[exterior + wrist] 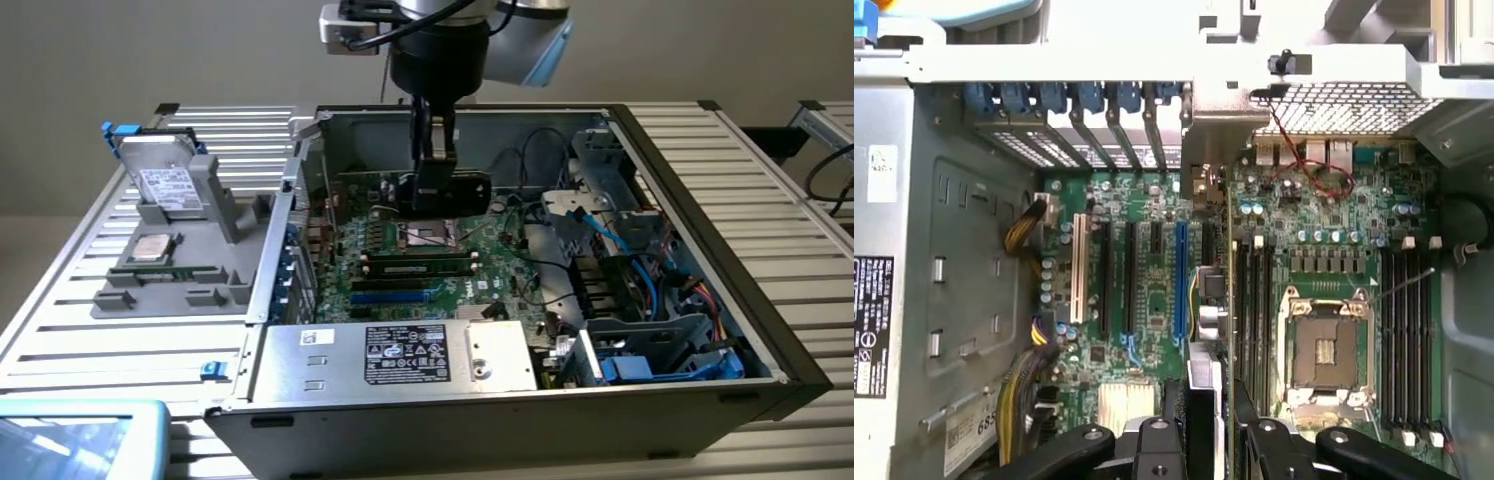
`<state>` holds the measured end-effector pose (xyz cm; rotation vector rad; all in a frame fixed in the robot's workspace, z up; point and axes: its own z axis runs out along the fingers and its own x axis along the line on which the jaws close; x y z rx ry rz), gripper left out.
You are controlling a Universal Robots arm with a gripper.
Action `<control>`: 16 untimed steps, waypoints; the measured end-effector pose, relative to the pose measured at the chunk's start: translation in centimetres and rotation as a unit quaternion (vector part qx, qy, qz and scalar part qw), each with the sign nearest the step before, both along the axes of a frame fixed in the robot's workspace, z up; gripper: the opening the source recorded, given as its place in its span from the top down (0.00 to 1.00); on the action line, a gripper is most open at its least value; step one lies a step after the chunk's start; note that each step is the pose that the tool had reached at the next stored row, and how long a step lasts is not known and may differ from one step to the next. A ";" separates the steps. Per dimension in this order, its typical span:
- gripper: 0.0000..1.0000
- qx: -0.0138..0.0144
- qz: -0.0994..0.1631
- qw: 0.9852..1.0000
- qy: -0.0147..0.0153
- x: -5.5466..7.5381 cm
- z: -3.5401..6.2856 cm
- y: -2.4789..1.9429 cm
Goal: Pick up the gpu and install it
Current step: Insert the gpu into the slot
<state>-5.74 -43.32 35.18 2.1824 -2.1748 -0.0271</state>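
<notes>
The gpu (457, 192) hangs as a dark flat card inside the open computer case (694, 210), a little above the motherboard (501, 285) near the CPU socket (434, 236). My gripper (435, 178) comes straight down from above and is shut on the card's upper edge. In the wrist view the gpu (1206, 300) appears edge-on, with its metal bracket (1216, 140) toward the case's rear slots. My gripper (1206, 440) clamps it from both sides. The card's edge lies just beside the blue expansion slot (1181, 285), between it and the memory slots (1252, 300).
Black slots (1126, 280) and a white slot (1078, 270) lie beside the blue one. A power supply (400, 355) fills the case's front. Cable bundles (641, 300) crowd the exterior view's right. A grey tray (200, 290) outside holds a hard drive (167, 185) and a processor (154, 247).
</notes>
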 end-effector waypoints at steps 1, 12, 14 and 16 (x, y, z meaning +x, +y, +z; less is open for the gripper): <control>0.72 0.000 0.001 1.000 0.000 -0.2 -0.10 -0.01; 0.72 0.000 0.007 1.000 0.003 -0.6 -2.07 -0.93; 0.72 0.000 0.007 1.000 0.005 -0.6 -2.38 -1.14; 0.72 0.001 0.007 1.000 0.007 -0.7 -2.63 -1.32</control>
